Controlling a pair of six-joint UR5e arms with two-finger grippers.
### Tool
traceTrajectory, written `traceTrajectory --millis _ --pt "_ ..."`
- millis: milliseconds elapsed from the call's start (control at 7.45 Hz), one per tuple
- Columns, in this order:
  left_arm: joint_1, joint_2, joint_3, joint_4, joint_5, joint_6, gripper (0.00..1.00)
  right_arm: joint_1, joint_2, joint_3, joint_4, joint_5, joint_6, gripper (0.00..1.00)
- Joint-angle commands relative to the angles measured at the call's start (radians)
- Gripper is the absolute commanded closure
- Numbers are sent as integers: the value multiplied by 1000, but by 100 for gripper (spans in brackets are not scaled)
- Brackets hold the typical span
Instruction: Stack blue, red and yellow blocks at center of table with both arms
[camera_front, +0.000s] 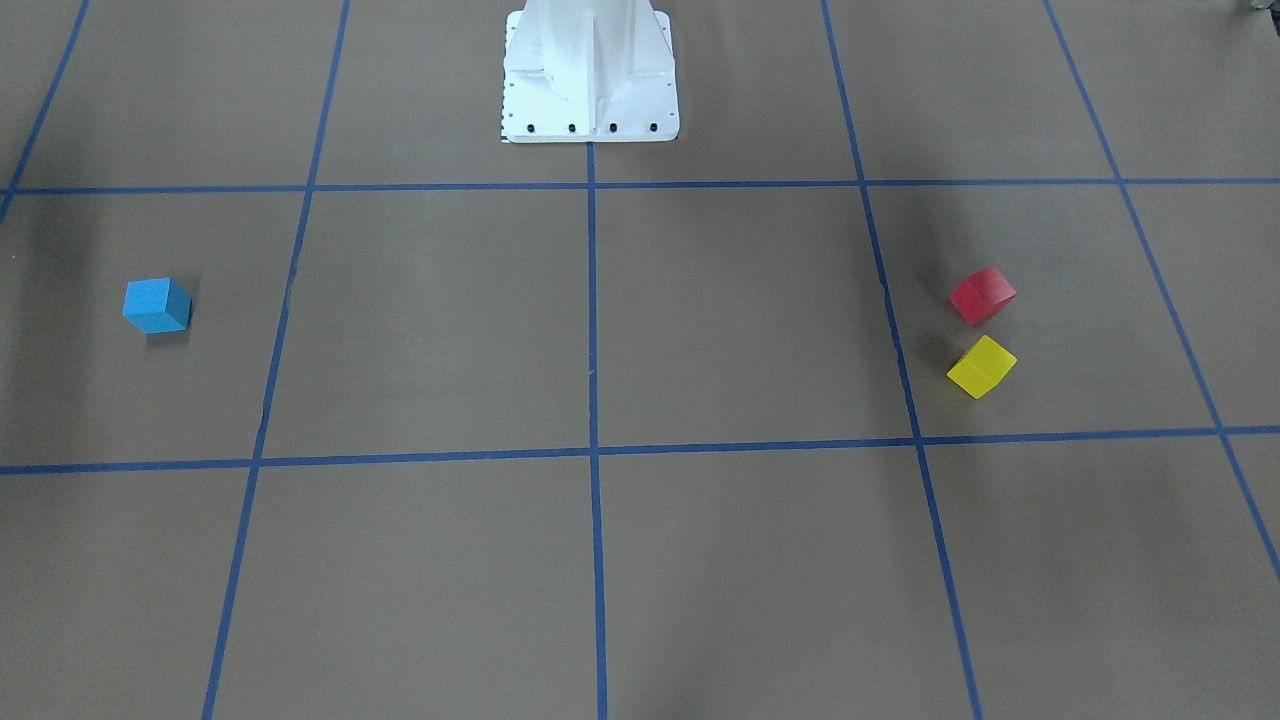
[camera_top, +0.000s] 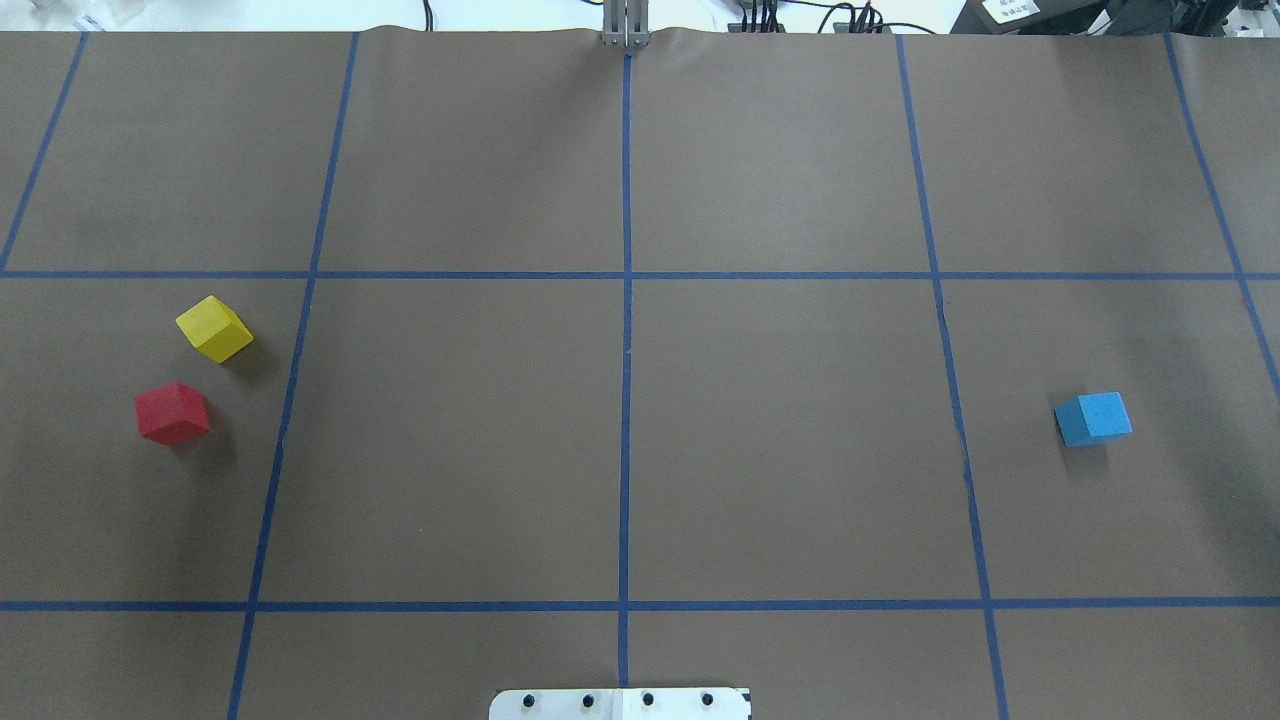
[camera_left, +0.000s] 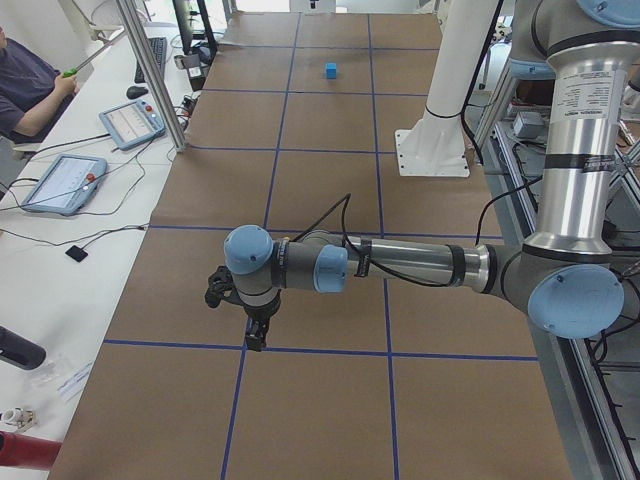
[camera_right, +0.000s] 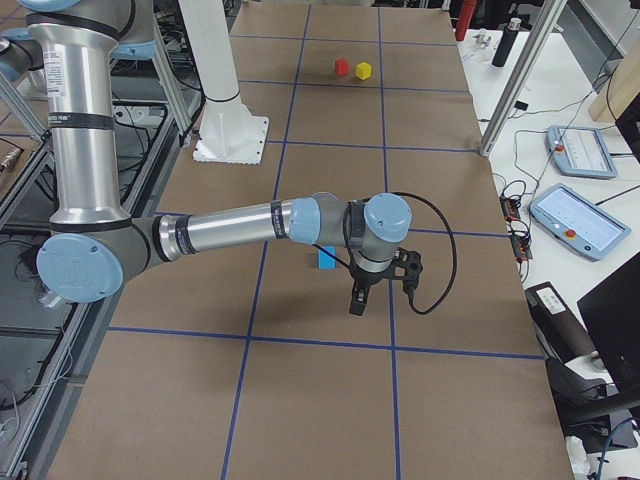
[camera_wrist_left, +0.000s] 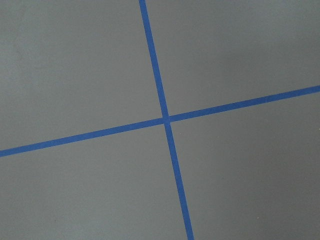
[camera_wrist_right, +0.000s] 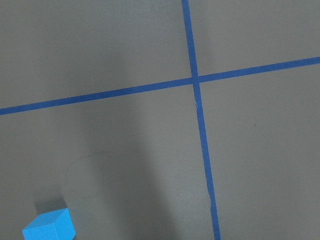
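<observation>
I would square the right claw (camera_right: 356, 306) with the skewed blue block (camera_top: 1093, 418) before descending (both it and the left claw (camera_left: 256, 342) are open).

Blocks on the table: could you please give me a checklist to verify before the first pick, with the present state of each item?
1. Blue block free, nothing on it: ok.
2. Red block and yellow block apart, not touching: ok.
3. Middle of the table free for the stack: ok.
4. Left gripper open: ok.
5. Right gripper open: ok.
6. Blue block centred in the right wrist view: not ok, it sits in the lower left corner.
</observation>
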Motion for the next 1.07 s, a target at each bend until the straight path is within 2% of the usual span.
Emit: traceTrajectory --millis 0,671,940 --pt "0 2 4 1 0 0 0 1 -7 8 2 -2 -11 0" --pt "0 1 -9 0 2 3 0 1 31 35 5 -7 -4 0" --pt "0 -2 -40 1 3 0 0 -28 170 29 2 -18 2 0"
